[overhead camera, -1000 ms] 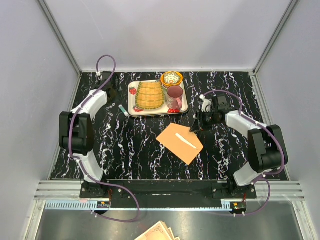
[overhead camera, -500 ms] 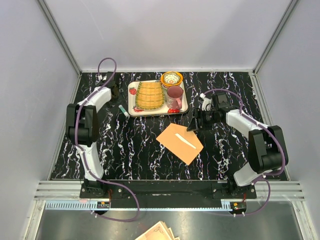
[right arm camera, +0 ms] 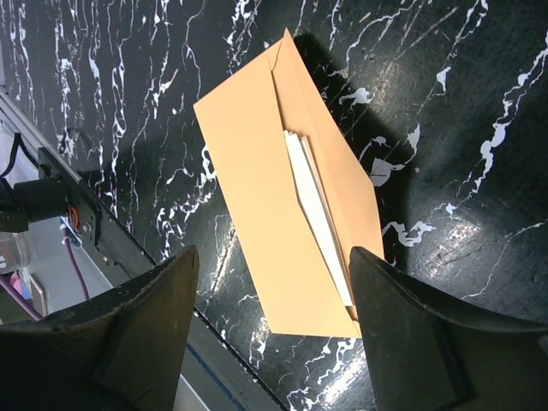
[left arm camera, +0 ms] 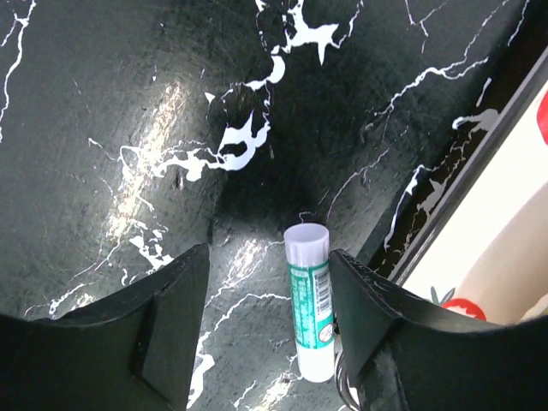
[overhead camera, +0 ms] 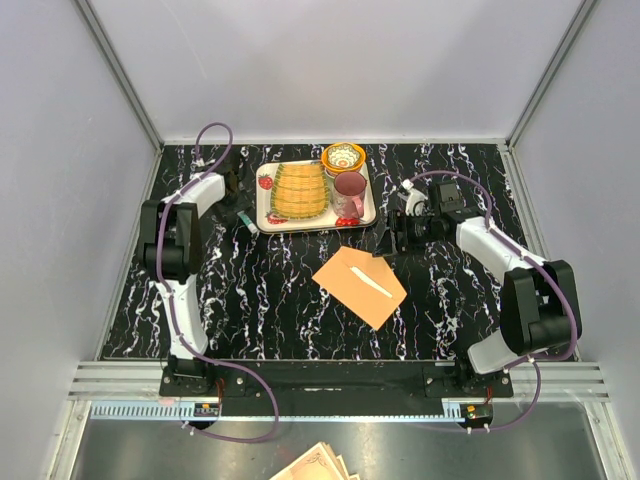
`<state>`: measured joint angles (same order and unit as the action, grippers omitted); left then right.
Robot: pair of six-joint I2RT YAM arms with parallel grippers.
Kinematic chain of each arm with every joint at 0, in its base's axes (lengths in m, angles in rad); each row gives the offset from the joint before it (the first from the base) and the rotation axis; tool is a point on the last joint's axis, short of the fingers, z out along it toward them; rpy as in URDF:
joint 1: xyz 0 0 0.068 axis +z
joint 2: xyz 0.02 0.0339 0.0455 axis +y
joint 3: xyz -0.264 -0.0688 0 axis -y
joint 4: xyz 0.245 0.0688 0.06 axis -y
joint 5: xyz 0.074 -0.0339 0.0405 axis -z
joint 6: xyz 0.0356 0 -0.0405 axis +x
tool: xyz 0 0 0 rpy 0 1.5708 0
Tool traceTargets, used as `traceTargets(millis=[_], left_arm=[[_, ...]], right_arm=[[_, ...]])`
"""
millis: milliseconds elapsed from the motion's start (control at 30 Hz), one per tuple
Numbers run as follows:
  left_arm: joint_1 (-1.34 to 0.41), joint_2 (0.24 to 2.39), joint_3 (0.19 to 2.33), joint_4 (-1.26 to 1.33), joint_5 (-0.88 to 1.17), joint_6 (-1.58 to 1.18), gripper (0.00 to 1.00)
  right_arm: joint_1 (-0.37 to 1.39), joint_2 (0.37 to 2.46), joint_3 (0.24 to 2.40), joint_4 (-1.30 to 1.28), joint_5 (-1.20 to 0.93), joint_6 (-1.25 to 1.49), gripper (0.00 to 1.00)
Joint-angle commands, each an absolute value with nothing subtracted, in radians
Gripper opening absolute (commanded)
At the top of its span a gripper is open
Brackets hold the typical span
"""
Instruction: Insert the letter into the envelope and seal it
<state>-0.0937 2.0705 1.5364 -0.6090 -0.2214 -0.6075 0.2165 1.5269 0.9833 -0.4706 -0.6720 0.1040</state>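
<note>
Table (overhead camera: pixel 260 290): black glossy slab with white marble veining.
Envelope (overhead camera: pixel 352 288): flat orange-tan kraft paper, smooth and matte, lying askew at mid-table, in front of the tray and apart from it.
Letter (right arm camera: pixel 318 214): only a thin pale edge shows, a straight strip along the envelope's mouth; the rest is inside.
Glue stick (left arm camera: pixel 310 301): white cylinder with a rounded cap and a green label band, lying on the table just left of the tray. It carries a barcode; the print is too small to read.
Tray (overhead camera: pixel 262 205): white, rounded rectangle, with red spots at the rim.
Left gripper (left arm camera: pixel 270 261): jaws spread wide, holding nothing; the glue stick lies between the fingers, close to the right one.
Right gripper (right arm camera: pixel 272 257): jaws wide apart and empty, above the envelope.
Change vs 1.0 s ago: the left arm has stretched out toward the glue stick; the right gripper has drawn back slightly from the envelope; the envelope and letter have not moved.
</note>
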Motion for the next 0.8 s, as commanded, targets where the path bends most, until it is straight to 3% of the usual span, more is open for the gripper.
traceTargets(millis=[0,600,767], left_arm=[[-0.080,2.103,1.595,-0.610,-0.203,-0.634,0.58],[-0.077,2.077,1.526,-0.611,-0.135,-0.698,0.39],[-0.074,2.066,1.508,-0.606,-0.121,-0.701,0.23]], right_arm=[[0.215,1.491,1.040,-0.485,-0.709,0.117,0.77],[0.215,1.489,1.095,-0.502,-0.724,0.095,0.93],[0.215,1.494,1.111,-0.508,-0.744,0.081,0.97]])
